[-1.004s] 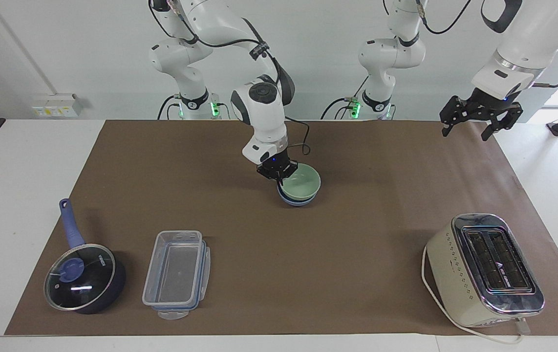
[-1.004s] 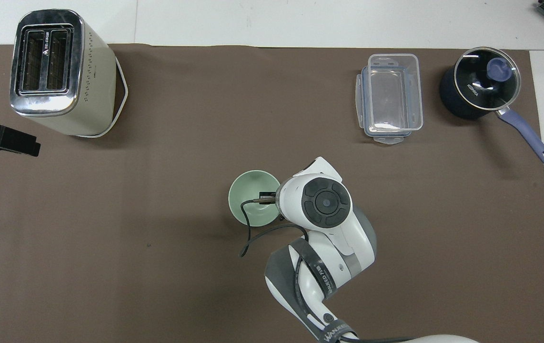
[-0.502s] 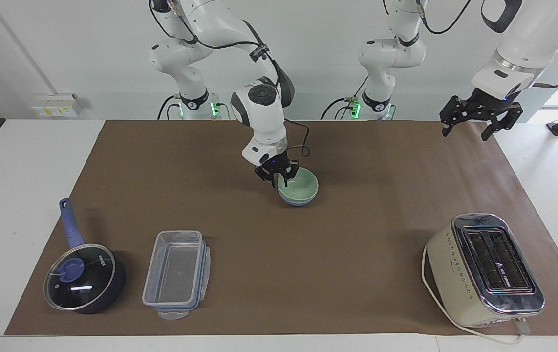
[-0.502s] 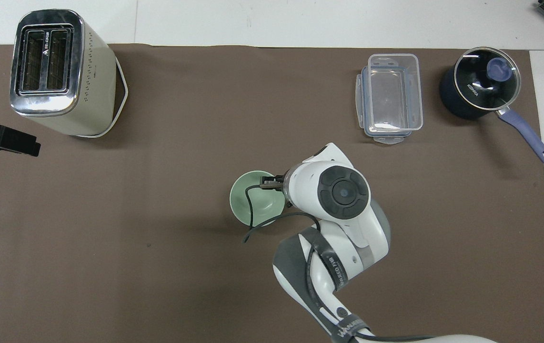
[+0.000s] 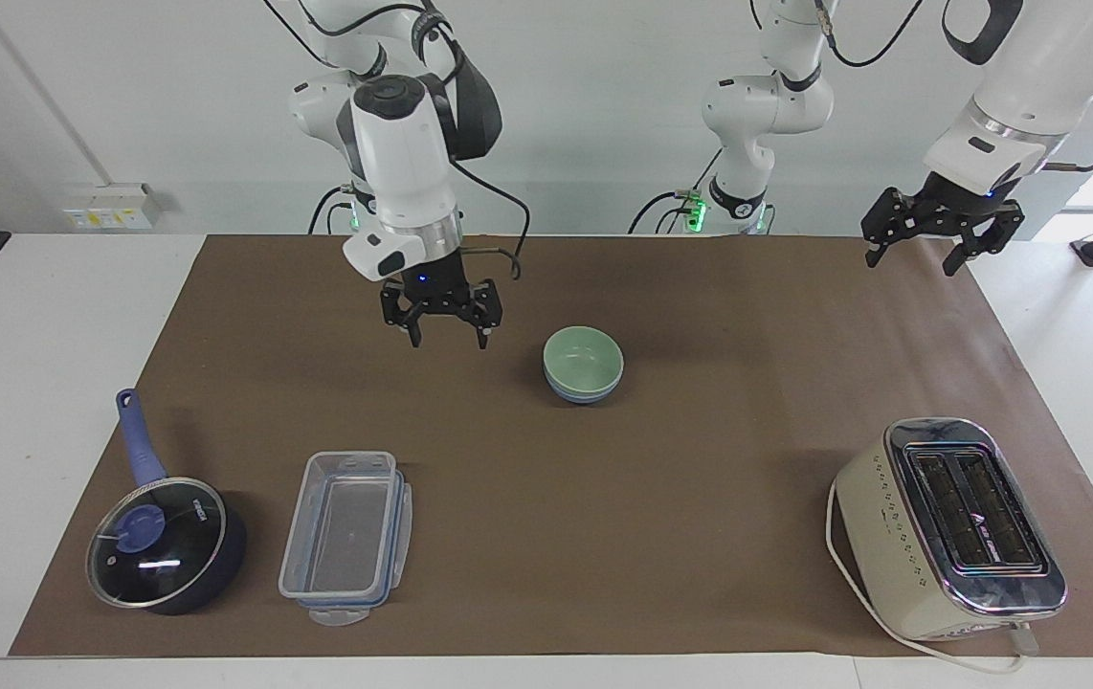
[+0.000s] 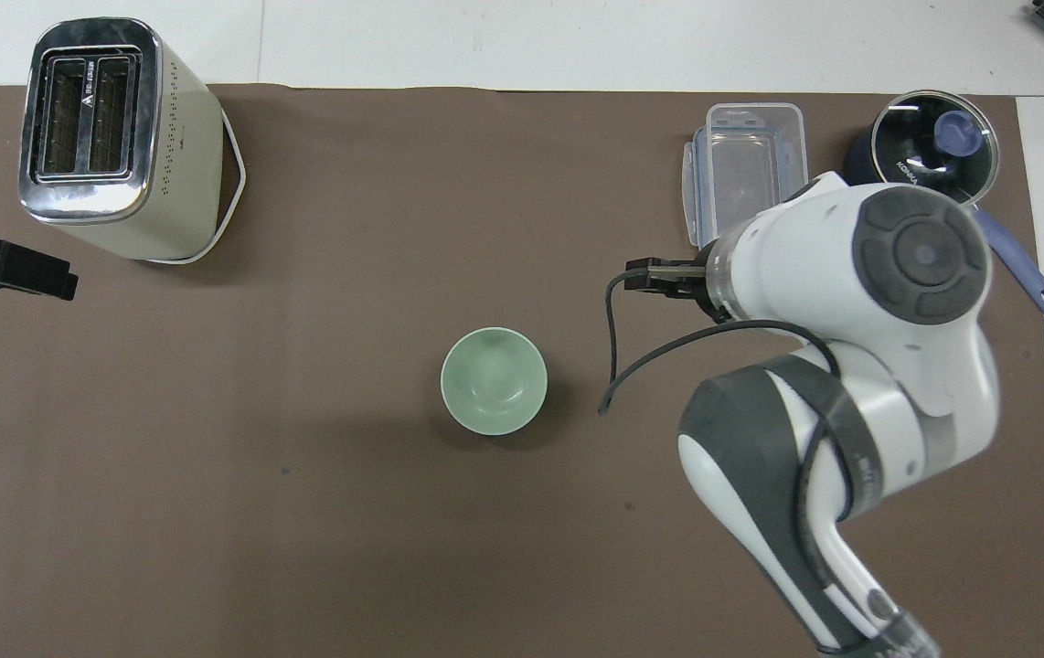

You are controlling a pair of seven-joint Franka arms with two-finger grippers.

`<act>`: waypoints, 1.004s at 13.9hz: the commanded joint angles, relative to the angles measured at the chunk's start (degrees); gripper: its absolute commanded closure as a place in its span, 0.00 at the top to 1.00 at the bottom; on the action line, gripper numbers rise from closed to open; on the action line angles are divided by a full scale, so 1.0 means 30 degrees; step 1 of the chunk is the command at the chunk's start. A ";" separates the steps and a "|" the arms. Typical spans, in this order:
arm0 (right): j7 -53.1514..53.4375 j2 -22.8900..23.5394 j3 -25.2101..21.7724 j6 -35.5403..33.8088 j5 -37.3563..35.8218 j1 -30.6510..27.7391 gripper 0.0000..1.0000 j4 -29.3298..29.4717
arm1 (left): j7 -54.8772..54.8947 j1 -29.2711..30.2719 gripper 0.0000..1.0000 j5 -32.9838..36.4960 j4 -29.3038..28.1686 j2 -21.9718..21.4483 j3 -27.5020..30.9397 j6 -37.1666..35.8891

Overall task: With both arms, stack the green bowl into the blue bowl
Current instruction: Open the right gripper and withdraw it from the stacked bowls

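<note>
Facing view, green bowl [image 5: 583, 356] nested in blue bowl [image 5: 583, 392] mid-mat, right hand [image 5: 444, 320] spread, left hand [image 5: 939, 235] spread.

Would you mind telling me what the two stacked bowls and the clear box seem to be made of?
The green bowl and the blue bowl under it look like matte plastic or melamine, possibly glazed ceramic: plain even colour, soft dull sheen, thin rims. The clear box looks like transparent plastic: the brown mat shows through it, and blue clip flaps run along its sides.
</note>
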 commanded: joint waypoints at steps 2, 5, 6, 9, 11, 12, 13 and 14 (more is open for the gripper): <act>-0.1961 -0.1987 0.0155 -0.2486 -0.0292 -0.2337 1.00 0.0264 | 0.0091 0.0258 1.00 0.0213 0.0465 0.0125 -0.0169 -0.0508; -0.3805 -0.2081 0.0067 -0.4884 -0.0292 -0.4125 1.00 0.2188 | 0.0091 0.0258 1.00 0.0213 0.0465 0.0125 -0.0169 -0.0508; -0.4217 -0.2080 0.0067 -0.5851 -0.0292 -0.4624 1.00 0.2922 | 0.0091 0.0258 1.00 0.0213 0.0465 0.0125 -0.0169 -0.0508; -0.5184 -0.2109 0.0037 -0.8401 -0.0263 -0.6118 1.00 0.4274 | 0.0091 0.0258 1.00 0.0213 0.0465 0.0125 -0.0169 -0.0508; -0.5831 -0.2138 0.0067 -1.0247 0.0117 -0.6620 1.00 0.5357 | 0.0091 0.0258 1.00 0.0213 0.0465 0.0125 -0.0169 -0.0508; -0.5746 -0.2545 0.0038 -1.0139 0.0089 -0.6621 1.00 0.5129 | 0.0091 0.0258 1.00 0.0213 0.0465 0.0125 -0.0169 -0.0508; -0.5832 -0.3013 -0.0108 -1.0109 0.0118 -0.6737 1.00 0.4518 | 0.0033 0.0258 1.00 0.0213 0.0465 0.0125 -0.0169 -0.0537; -0.5833 -0.3250 -0.0138 -1.0021 0.0147 -0.6797 1.00 0.4048 | 0.0062 0.0258 1.00 0.0213 0.0465 0.0125 -0.0169 -0.0537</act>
